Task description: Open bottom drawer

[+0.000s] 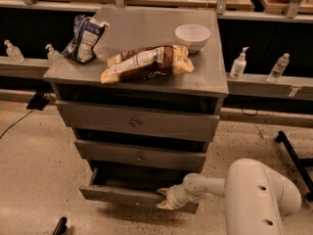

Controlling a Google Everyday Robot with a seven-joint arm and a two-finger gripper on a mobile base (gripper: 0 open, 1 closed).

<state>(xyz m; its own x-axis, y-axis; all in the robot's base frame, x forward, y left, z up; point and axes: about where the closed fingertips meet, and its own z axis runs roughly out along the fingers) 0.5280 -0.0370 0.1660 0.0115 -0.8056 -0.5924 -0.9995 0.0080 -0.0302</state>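
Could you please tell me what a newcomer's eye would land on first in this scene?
The big white robot arm at lower right draws the eye first. Its gripper is at the front of the bottom drawer, which stands partly pulled out of the grey chest. On the chest's top lie a tan snack bag in the middle, a dark blue bag at the left and a white bowl to the right.

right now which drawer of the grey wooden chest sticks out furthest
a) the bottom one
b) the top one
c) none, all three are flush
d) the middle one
a: the low, wide grey wooden bottom drawer juts well forward of the middle drawer and the top drawer, showing its dark inside, and the white end effector is at its front.
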